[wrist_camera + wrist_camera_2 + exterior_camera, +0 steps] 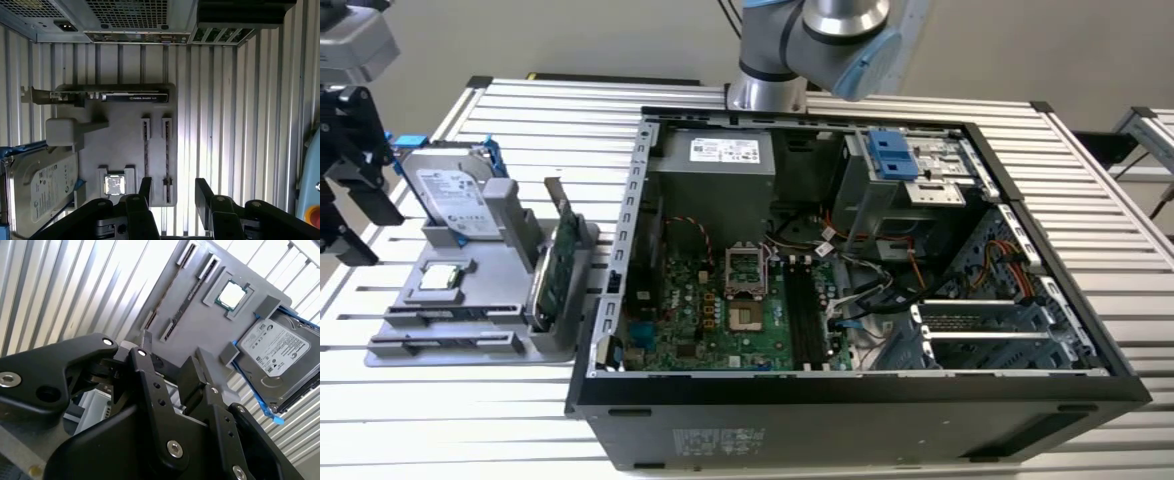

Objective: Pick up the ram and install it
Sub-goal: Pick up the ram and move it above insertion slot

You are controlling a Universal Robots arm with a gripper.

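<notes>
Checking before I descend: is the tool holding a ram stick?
No, the open tool has nothing between its jaws, and both ram sticks sit in the tray.

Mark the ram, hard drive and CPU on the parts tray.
ram (166,155): first wrist view, midway along one stick's thin edge.
hard drive (277,352): second wrist view, on the white label of its top face.
CPU (114,185): first wrist view, centre of its metal lid.

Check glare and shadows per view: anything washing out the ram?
First wrist view: glare on the table slats beside the tray; both ram sticks show dark, claw silhouetted. Second wrist view: slats blown white, processor reflecting. Exterior view: even light, computer case interior dimmer.
</notes>
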